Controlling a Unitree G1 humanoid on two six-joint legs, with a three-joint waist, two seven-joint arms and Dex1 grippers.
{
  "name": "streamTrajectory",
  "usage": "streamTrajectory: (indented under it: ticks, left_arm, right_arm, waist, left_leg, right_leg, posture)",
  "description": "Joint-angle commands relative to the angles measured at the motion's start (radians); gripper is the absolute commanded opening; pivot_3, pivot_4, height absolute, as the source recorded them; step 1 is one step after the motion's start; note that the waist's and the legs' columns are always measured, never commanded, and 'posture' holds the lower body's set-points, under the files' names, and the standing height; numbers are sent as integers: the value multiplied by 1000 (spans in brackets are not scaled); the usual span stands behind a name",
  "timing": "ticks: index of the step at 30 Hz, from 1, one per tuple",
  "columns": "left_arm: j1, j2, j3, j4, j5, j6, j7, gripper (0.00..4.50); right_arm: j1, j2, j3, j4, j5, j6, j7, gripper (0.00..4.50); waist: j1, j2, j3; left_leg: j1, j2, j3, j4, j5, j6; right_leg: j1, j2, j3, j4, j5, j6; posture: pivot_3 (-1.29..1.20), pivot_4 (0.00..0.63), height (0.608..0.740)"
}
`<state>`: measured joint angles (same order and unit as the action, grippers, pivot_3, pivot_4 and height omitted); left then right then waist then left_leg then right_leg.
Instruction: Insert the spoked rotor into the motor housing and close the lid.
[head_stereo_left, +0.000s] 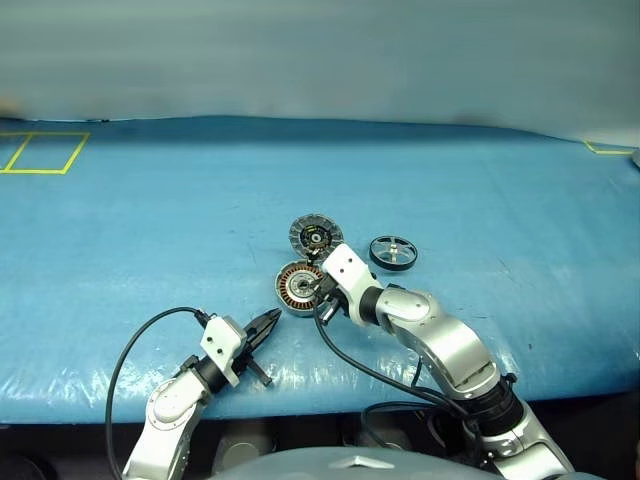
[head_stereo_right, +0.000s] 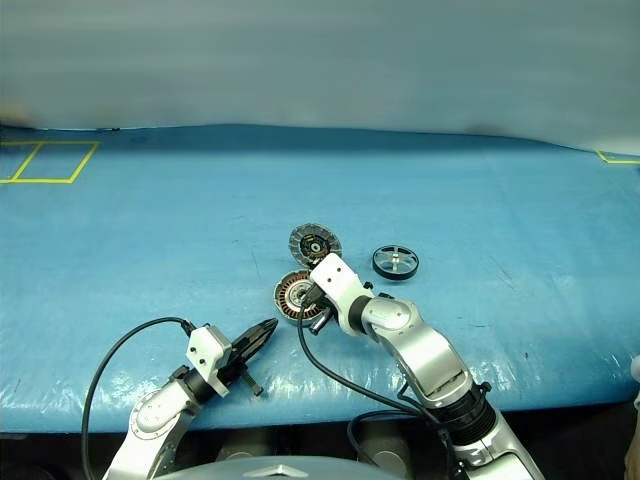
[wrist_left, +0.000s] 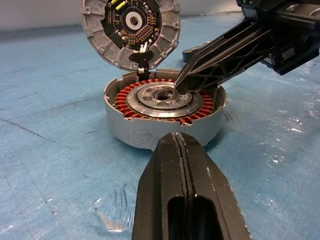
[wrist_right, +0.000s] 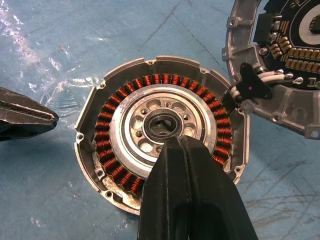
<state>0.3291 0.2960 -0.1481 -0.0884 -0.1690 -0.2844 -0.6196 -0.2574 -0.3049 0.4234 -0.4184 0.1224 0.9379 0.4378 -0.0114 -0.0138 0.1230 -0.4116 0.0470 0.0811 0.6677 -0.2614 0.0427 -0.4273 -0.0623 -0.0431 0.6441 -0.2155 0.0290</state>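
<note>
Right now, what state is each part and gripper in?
Motor housing: open, no rotor inside.
Lid: swung open, inner face towards me, tilted up behind the housing.
Spoked rotor: flat on the table, untouched.
Right gripper: shut, tips at the housing's centre.
Left gripper: shut, holding nothing.

From my head cameras the right gripper (head_stereo_left: 322, 287) covers part of the motor housing (head_stereo_left: 294, 286), so I can't tell there whether its tips touch the centre hub. In the right wrist view my own closed fingers (wrist_right: 187, 200) hide the near rim and windings, and the lid (wrist_right: 285, 65) is cut off by the picture's edge. The spoked rotor (head_stereo_left: 393, 252) is too small for me to count spokes.
</note>
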Motion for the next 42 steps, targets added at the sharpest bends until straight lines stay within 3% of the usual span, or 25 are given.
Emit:
streamTrajectory:
  ticks: [1, 42]
  left_arm:
    - [1, -3, 1, -8, -8, -13, 2, 0]
    - [4, 3, 10, -3, -5, -29, 20, 0]
  right_arm:
    - [-16, 7, 6, -5, 1, -9, 1, 22]
    - [-26, 72, 13, -12, 29, -17, 11, 22]
  waist:
    - [0, 0, 0]
    - [-1, 1, 1]
  left_leg:
    - [0, 0, 0, 0, 0, 0]
    - [0, 0, 0, -1, 0, 0]
  right_leg:
    - [0, 0, 0, 0, 0, 0]
    - [0, 0, 0, 0, 0, 0]
  posture:
    - [0, 150, 740]
    - [0, 150, 740]
